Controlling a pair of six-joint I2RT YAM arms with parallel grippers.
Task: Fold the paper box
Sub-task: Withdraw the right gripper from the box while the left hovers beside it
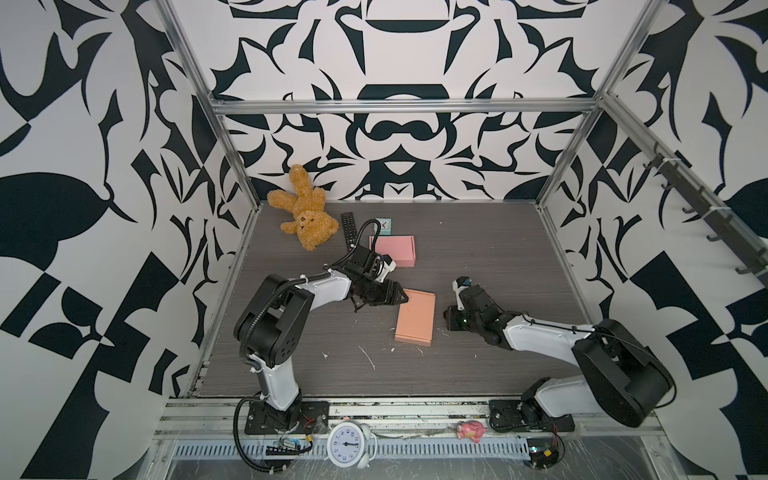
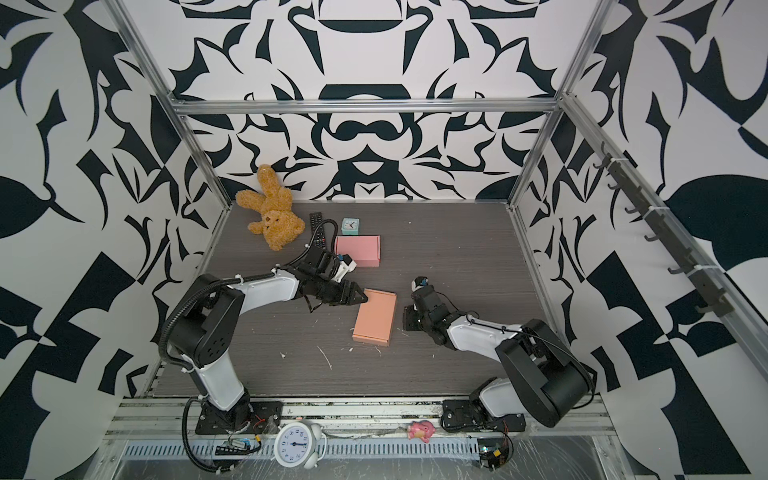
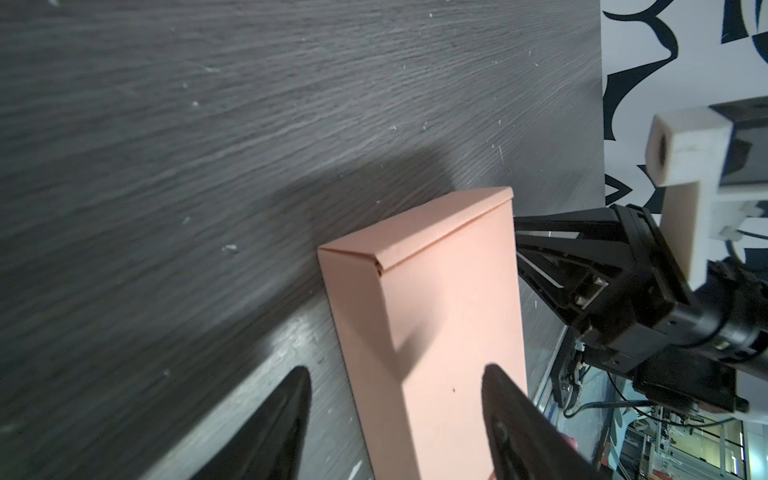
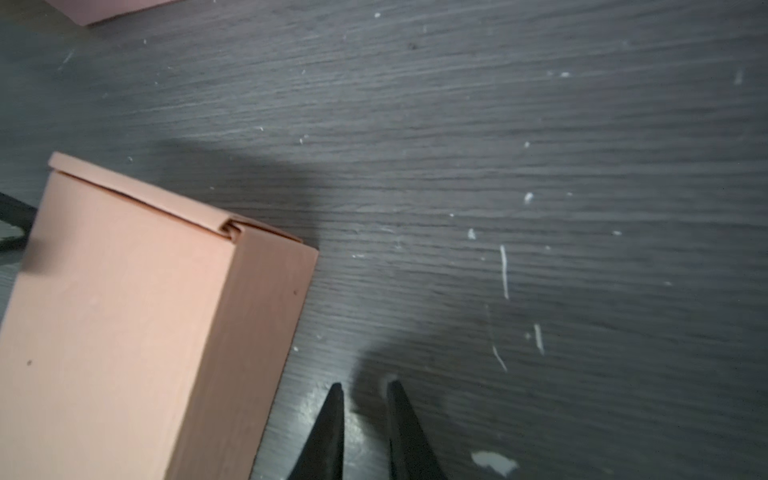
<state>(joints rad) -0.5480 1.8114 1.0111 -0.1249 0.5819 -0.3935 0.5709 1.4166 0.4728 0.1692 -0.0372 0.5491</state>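
The paper box [image 1: 414, 316] is found closed at the centre of the table [image 1: 478, 249]; folding is judged nearly done. Its 11 o'clock corner is straddled by the open left gripper [image 3: 397, 370]. The right gripper [image 4: 365, 385], jaws nearly together and empty, is held at its 3 o'clock. A firm press on the lid is called for next.

Hour numerals circle the white alarm clock [image 1: 347, 443] dial; nothing else legible.
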